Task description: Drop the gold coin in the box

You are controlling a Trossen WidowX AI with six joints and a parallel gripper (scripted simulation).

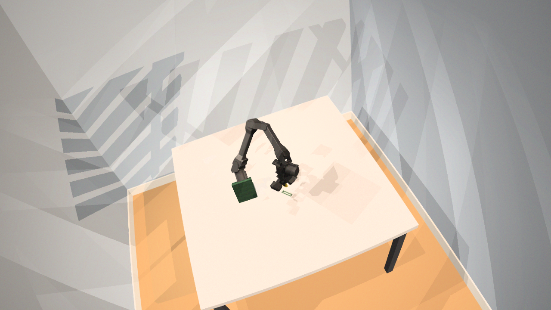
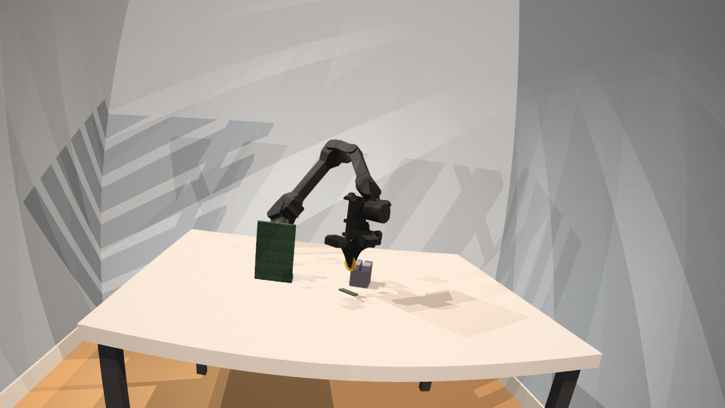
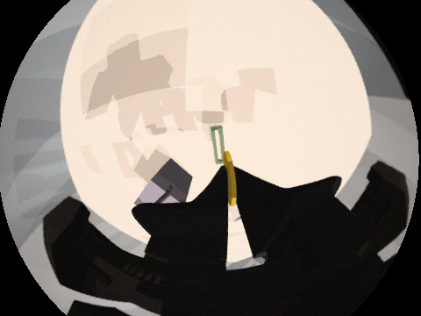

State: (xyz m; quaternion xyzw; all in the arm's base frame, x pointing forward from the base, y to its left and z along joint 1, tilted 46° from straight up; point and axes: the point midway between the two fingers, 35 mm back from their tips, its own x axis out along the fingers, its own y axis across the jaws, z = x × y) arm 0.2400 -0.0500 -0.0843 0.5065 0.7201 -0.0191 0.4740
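Gripper (image 2: 349,257) pinched tight on the gold coin (image 2: 349,264), lifted above the bench (image 2: 203,314), just left of the grey box (image 2: 361,273); thin, stiff, slippery; hold its flat faces, upper half.

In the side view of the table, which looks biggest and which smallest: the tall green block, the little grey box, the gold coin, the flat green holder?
1. Green block
2. Grey box
3. Gold coin and green holder: both tiny, the coin partly hidden in the gripper, so unranked.
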